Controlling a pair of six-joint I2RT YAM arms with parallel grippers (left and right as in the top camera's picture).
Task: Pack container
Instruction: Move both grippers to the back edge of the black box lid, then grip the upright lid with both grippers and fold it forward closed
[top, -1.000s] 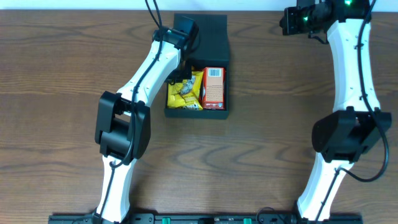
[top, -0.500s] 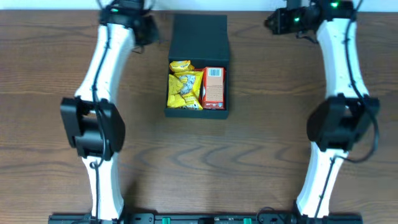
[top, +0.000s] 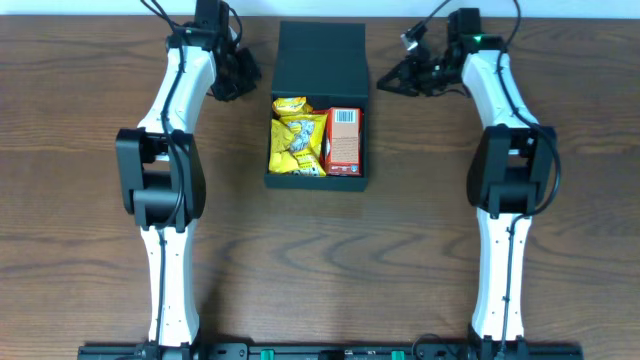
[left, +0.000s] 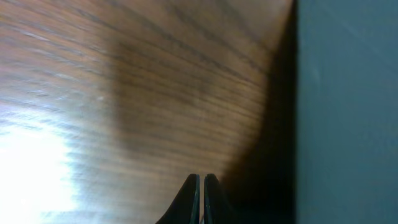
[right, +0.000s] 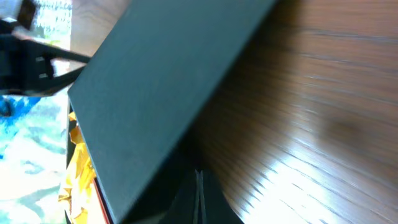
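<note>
The black container (top: 315, 183) stands at the table's far middle with its flap lid (top: 322, 60) laid open behind it. Inside lie yellow snack packets (top: 293, 140) and a red-orange carton (top: 343, 140). My left gripper (top: 246, 78) sits shut and empty just left of the lid; its wrist view shows the tips (left: 201, 180) together over the wood, with the container's dark wall (left: 348, 112) to the right. My right gripper (top: 386, 83) is shut and empty just right of the lid. Its tips (right: 199, 177) point under the raised lid edge (right: 168, 81).
Brown wooden tabletop (top: 420, 240) runs all round the box. Both arms reach up the table, one on each side of the container. A strip of white wall borders the table's far edge.
The left arm has pulled out of the box and swung to the lid's left side. The right arm has come down and inward to the lid's right side. Both stayed shut.
</note>
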